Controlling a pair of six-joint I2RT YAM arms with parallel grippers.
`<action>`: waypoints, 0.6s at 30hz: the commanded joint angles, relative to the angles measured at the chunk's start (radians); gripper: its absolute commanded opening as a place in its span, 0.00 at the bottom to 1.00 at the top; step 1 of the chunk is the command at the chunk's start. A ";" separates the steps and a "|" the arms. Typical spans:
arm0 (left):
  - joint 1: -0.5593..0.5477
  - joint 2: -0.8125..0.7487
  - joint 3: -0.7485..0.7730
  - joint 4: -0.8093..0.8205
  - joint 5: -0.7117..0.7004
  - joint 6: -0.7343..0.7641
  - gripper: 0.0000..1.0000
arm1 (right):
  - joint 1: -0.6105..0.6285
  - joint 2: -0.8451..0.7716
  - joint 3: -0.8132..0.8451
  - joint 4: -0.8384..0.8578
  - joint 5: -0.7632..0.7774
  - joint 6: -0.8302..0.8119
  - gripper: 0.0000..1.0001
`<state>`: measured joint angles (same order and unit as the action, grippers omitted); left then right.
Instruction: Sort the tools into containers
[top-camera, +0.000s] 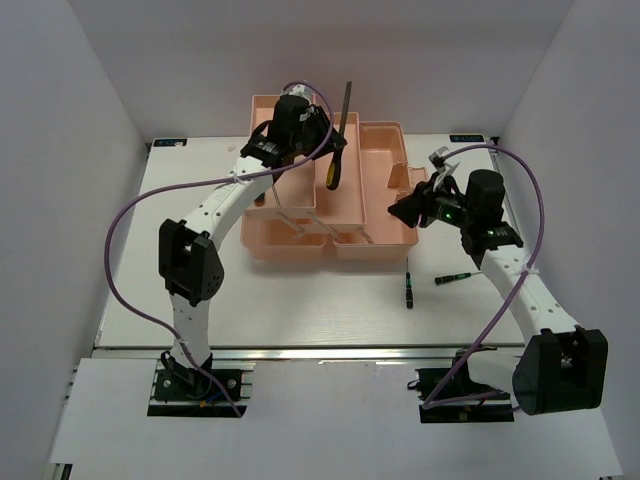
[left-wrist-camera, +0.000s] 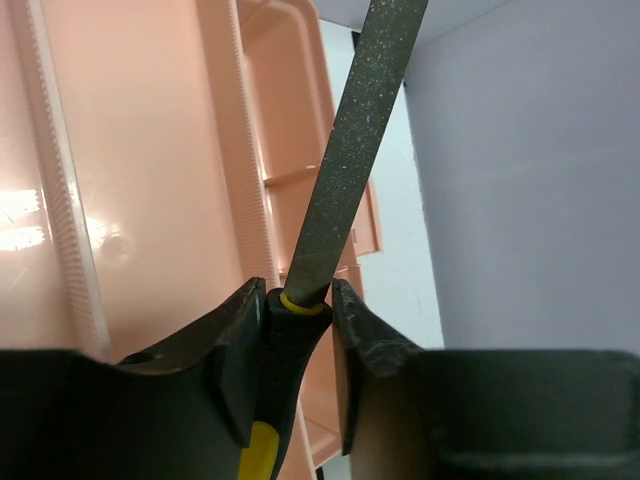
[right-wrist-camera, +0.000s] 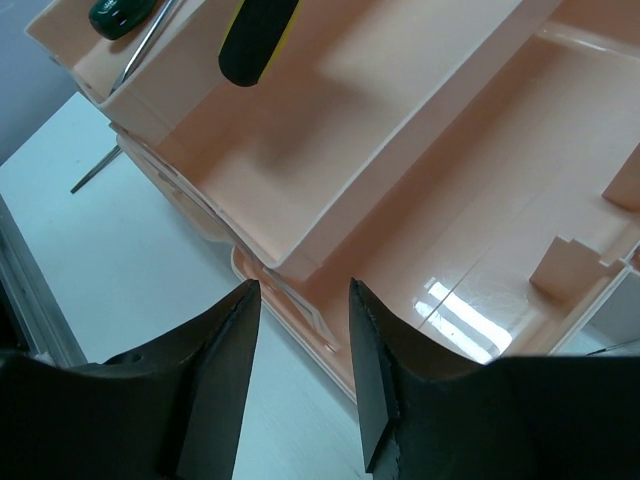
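Left gripper (left-wrist-camera: 300, 325) clamped on the collar of the yellow-and-black-handled, rough-steel-bladed tool (left-wrist-camera: 350, 150). Its long axis points to the table's far edge, and the handle hangs over a tray of the salmon-pink translucent plastic toolbox (top-camera: 380, 160), directly below. Right gripper (right-wrist-camera: 300, 330) jaws apart, empty, at the toolbox's right side. Judged next: lower and release, left arm only.

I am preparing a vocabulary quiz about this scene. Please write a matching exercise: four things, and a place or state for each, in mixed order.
Things:
1. file
2. right gripper
3. two precision screwdrivers
4. green-handled screwdriver

Places or states:
A. lying on the table
B. open, holding nothing
C. clamped by its handle in the left gripper
D. inside the pink toolbox

Pairs: 1-C, 2-B, 3-A, 4-D
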<state>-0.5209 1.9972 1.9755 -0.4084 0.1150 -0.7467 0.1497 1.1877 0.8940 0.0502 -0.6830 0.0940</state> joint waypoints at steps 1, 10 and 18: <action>-0.007 -0.028 0.069 -0.029 -0.037 0.020 0.45 | -0.007 -0.022 -0.007 0.014 0.010 -0.011 0.48; -0.007 -0.037 0.108 -0.038 -0.025 0.020 0.48 | -0.007 -0.017 -0.007 0.016 0.011 -0.013 0.52; 0.077 -0.260 0.059 -0.121 -0.143 0.095 0.05 | -0.007 -0.026 0.002 -0.021 0.002 -0.083 0.63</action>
<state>-0.5064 1.9530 2.0792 -0.4923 0.0494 -0.6930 0.1452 1.1862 0.8860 0.0437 -0.6762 0.0673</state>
